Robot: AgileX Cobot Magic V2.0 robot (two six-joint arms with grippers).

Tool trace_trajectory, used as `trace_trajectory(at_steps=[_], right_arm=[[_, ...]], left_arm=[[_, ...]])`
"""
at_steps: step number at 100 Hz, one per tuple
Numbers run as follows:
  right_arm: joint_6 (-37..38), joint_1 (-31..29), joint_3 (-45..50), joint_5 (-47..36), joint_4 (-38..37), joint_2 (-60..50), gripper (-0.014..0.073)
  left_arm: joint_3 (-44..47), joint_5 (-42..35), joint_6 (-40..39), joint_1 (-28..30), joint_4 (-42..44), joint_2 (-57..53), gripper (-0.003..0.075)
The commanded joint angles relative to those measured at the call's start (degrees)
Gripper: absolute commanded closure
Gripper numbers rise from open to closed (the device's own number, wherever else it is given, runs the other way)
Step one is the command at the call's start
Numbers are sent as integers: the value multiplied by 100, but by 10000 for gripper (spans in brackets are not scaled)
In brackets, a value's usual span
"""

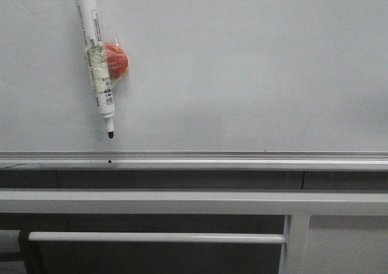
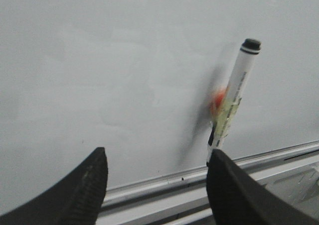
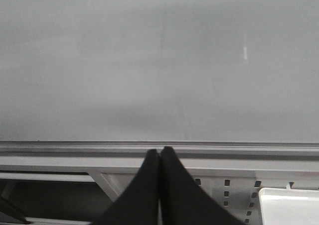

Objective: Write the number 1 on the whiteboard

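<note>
In the front view we saw the marker hanging on the whiteboard, taped to a red disc, its long axis nearly vertical, cap toward twelve o'clock and black tip toward six, just above the silver rail. No number 1 stood on the board yet. Our left tool was released, its jaws spread wide, with the marker close by its right finger. Our right tool was clenched on nothing, facing bare board. We judged the left arm the nearer for the pick
</note>
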Motion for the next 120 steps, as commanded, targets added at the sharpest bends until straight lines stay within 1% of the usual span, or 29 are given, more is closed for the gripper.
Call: trace_trajectory(at_steps=[1,14,28,40,51,57,64,76,79,88,99,108,114,120], right_arm=[[-80,8,-177,-399,88,95,657],[-80,8,-177,-411,110,95,657],[-80,8,-177,-411,139,95,657],[-80,8,-177,-411,179,95,657],[-80,8,-177,-411,179,95,657],[-80,8,-177,-411,179,95,657],[-80,8,-177,-411,179,95,657],[-80,8,-177,-411,179,95,657],[-80,8,-177,-411,179,95,657],[-202,8,-177,-411,179,95,657],[-215,8,-177,-411,179,95,657],[-391,8,-177,-411,179,95,657],[-578,33,-177,-442,179,95,657],[-730,71,-177,-565,196,95,657]], left_arm=[[-161,-678,44,-314,407,188,314],[-56,-1168,44,-819,538,675,314],[35,-2242,32,-1464,677,1413,314],[105,-3316,32,-2016,719,2009,314],[174,-3952,5,-2498,636,2561,317],[228,-4489,-21,-2720,613,2821,334],[244,-5014,-21,-2987,364,3154,353],[244,-5474,-21,-3295,272,3656,353],[244,-5612,-35,-3381,121,3831,353],[244,-6246,-448,-3546,-277,4325,352],[244,-7091,-1039,-3606,-262,4983,352],[244,-7450,-1574,-3606,-248,5507,352],[244,-7776,-1898,-3606,-63,5891,352],[171,-7792,-2098,-3606,106,6132,352]])
